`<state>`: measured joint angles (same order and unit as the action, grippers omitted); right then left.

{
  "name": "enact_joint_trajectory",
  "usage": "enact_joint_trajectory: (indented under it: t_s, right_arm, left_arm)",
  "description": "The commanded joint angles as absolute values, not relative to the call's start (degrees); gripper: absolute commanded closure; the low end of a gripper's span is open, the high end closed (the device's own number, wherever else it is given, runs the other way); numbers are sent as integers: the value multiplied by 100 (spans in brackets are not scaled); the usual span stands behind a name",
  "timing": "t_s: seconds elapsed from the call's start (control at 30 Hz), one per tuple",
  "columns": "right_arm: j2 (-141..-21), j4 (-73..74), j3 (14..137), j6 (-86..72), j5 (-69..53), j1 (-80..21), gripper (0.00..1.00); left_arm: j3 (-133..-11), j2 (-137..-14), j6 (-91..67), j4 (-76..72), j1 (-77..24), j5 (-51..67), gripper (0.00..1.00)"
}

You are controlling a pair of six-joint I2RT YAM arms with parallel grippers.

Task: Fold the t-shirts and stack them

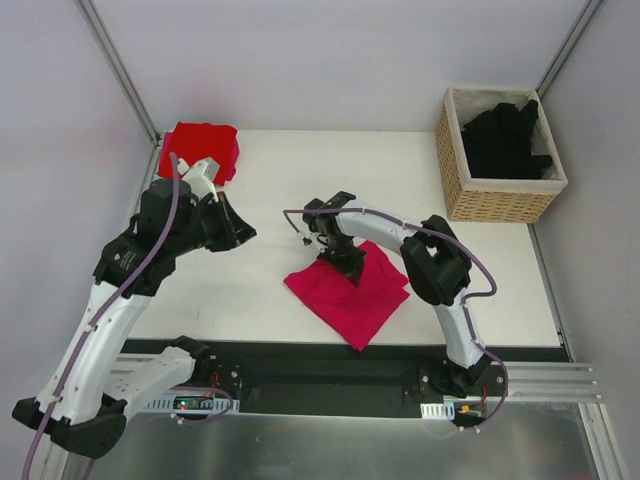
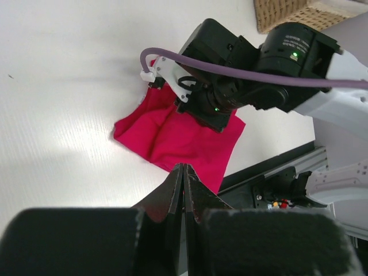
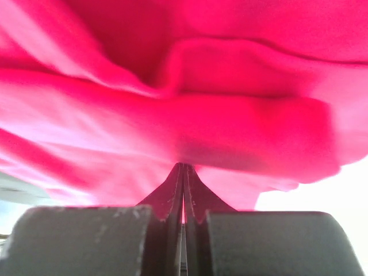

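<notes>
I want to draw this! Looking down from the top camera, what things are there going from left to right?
red t-shirt → magenta-pink t-shirt → wicker basket with black t-shirts inside

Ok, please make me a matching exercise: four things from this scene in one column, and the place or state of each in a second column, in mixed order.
Things:
1. red t-shirt
2. magenta t-shirt
3. black t-shirts
4. left pincer

Place or state:
a. in the wicker basket
b. shut, holding nothing
c. far left corner of the table
d. near middle of the table, under the right pincer

Pairs: 1-c, 2-d, 3-a, 4-b.
</notes>
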<state>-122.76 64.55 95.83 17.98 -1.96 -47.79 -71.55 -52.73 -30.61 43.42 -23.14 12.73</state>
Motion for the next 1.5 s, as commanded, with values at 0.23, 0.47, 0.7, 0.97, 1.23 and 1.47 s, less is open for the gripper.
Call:
enact_joint_trajectory:
  t_s: [0.23, 0.47, 0.7, 0.97, 1.23, 1.47]
  right_arm:
    - [-12191, 6661, 10001, 3350, 1133, -4562, 99]
    - [-10882, 6354, 10107, 2216, 1044, -4325, 99]
    - [-10038, 6602, 9231, 345, -217, -3543, 99]
    - [-9150, 5538, 6321, -1396, -949, -3498, 99]
    - [-9097, 5396, 5818, -1679, -730, -3647, 99]
    - [-9141, 5616, 6222, -1758, -238, -3832, 99]
  left_arm:
    - [-7233, -4816, -3340, 4412, -2259, 1168, 100]
    - [-7260, -5053, -3200, 4430, -2259, 1353, 100]
    - [-6339, -6134, -3199, 4535, -2285, 2707, 100]
    - [-5450, -6784, -2707, 4316, -2399, 2628, 100]
    - [-4958, -7277, -2733, 3246, -2680, 2812, 100]
    - [-4930, -8146, -2786, 2365, -3199, 2629, 100]
